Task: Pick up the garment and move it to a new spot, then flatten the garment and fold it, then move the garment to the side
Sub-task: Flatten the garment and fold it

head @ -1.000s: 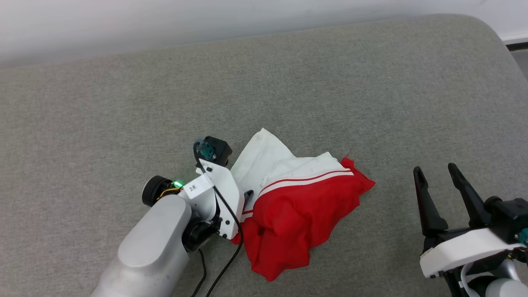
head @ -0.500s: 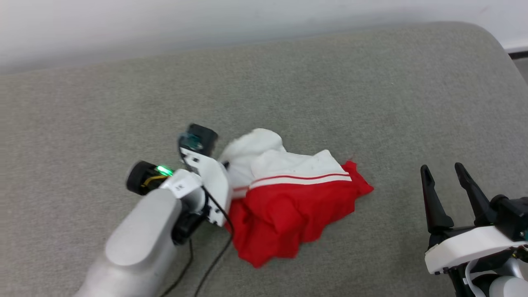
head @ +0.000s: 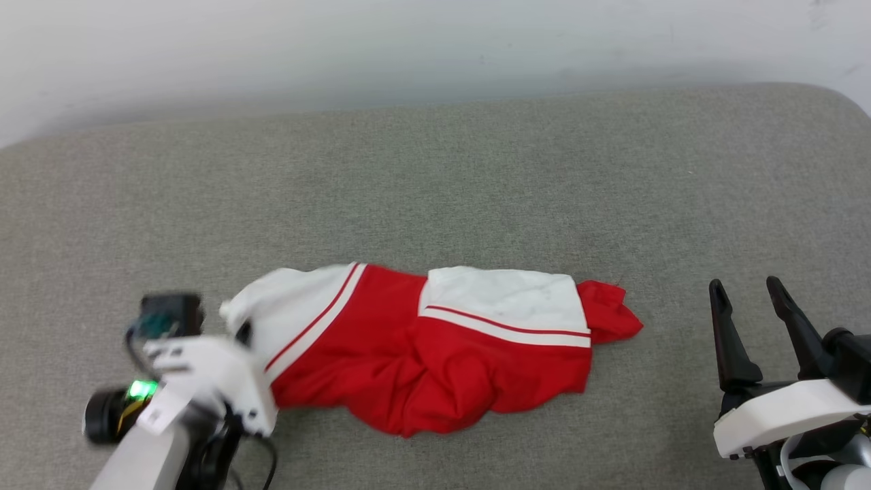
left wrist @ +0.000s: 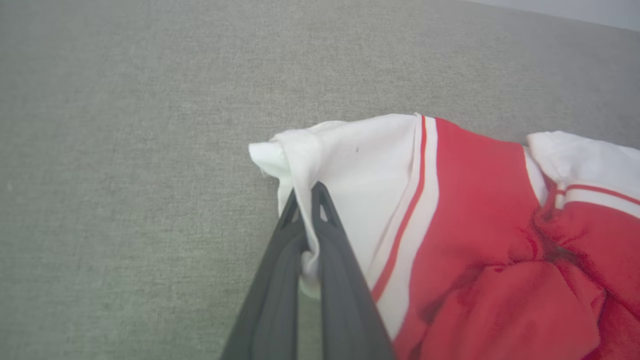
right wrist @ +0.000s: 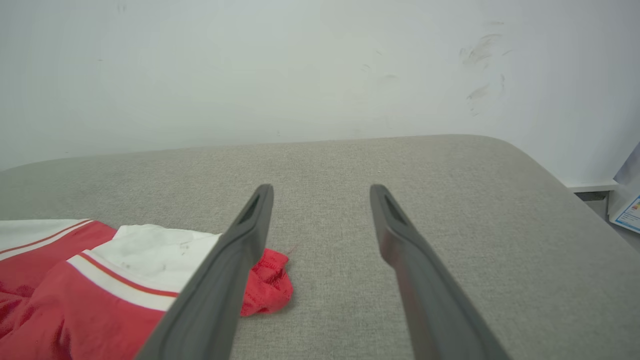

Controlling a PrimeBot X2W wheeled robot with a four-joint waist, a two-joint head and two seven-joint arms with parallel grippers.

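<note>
Left claw (left wrist: 306,196): one. It has two long, dark, matte fingers that taper to narrow tips, with a triangular slot near each end. The fingers are pressed together on a fold of white cloth at the sleeve edge of the shirt (head: 422,354), and the cloth bunches over the tips. It sits at the lower left of the head view on a white plastic wrist with one green light (head: 141,389).

Right claw (head: 745,291): one. It has the same two dark fingers, spread wide with nothing between them. It sits at the lower right of the head view on a white housing, well apart from the shirt.

Shirt: one. Thin, soft jersey knit, with a red body and two white sleeve panels, each edged by a white band carrying a thin red stripe. It lies crumpled and stretched sideways across the lower middle of the head view, resting on the cushion. Its left end is drawn into the left claw's pinch. Its right end is a small red, mesh-textured corner. The right panel has faint grey marks.

Cushion (head: 476,170): one. Grey woven upholstery with a flat top and a rounded corner at the upper right.

Wall (head: 408,47): one. Pale and smooth, with faint scuffs at the upper right of the right wrist view.

Printed paper (right wrist: 627,210): one corner, white with blue, at the right edge of the right wrist view.
</note>
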